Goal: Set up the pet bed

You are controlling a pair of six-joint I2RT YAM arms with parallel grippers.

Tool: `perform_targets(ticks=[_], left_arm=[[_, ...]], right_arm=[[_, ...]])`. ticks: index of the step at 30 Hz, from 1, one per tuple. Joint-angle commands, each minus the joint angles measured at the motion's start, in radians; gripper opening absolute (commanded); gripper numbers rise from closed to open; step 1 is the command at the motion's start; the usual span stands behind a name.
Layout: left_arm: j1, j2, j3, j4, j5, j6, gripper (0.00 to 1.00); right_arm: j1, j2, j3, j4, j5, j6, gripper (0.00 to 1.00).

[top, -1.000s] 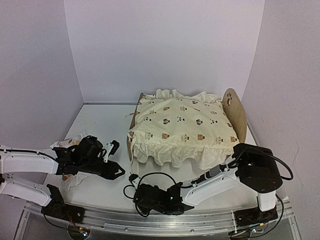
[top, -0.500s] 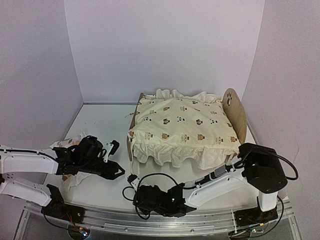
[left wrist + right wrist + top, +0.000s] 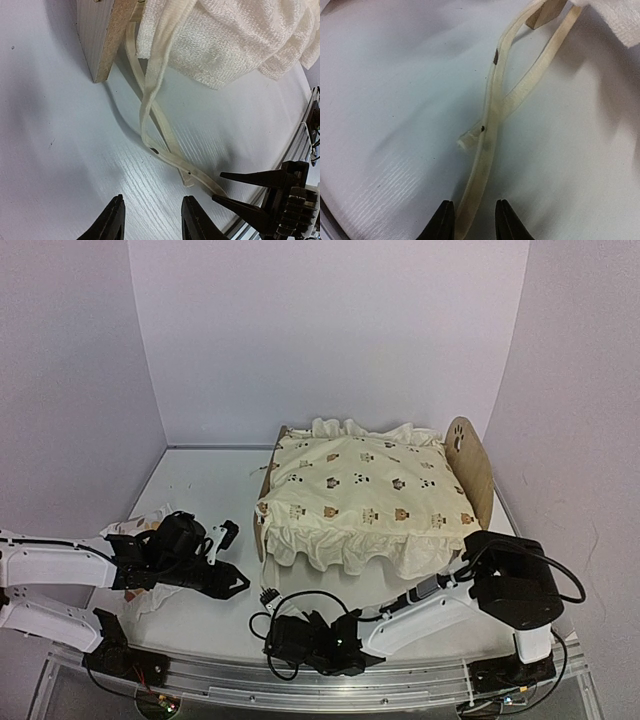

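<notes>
A white, faintly grained table is enclosed by a plain back wall, a left wall and a right wall (all tinged lilac), edged nearside by a metal rail, and lit evenly.

Soft, even, faintly violet light fills the overhead view. Up close the pet bed shadows the glossy table, and focus runs soft.

Left gripper at lower left, jaws apart; right gripper at bottom centre, jaws narrowly parted.
</notes>
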Motion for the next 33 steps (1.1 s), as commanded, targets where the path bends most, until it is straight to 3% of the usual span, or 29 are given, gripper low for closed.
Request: perform_targets(ticks=[1, 6, 25, 33], left_arm=[[-0.003, 0.003, 0.01, 0.005, -0.009, 0.006, 0.4], [-0.004, 0.005, 0.012, 0.007, -0.007, 0.006, 0.4], [-0.033, 0.063, 0.04, 0.026, 0.045, 0.026, 0.43], [-0.07, 0.132, 0.071, 0.061, 0.03, 0.032, 0.47]], right_arm=[[-0.006, 0.023, 0.018, -0.038, -0.048, 0.075, 0.22], [-0.023, 0.022, 0.005, -0.038, -0.104, 0.104, 0.0], [-0.173, -0.186, -0.006, -0.029, -0.229, -0.134, 0.0], [-0.232, -0.176, -0.009, -0.028, -0.302, -0.178, 0.0]])
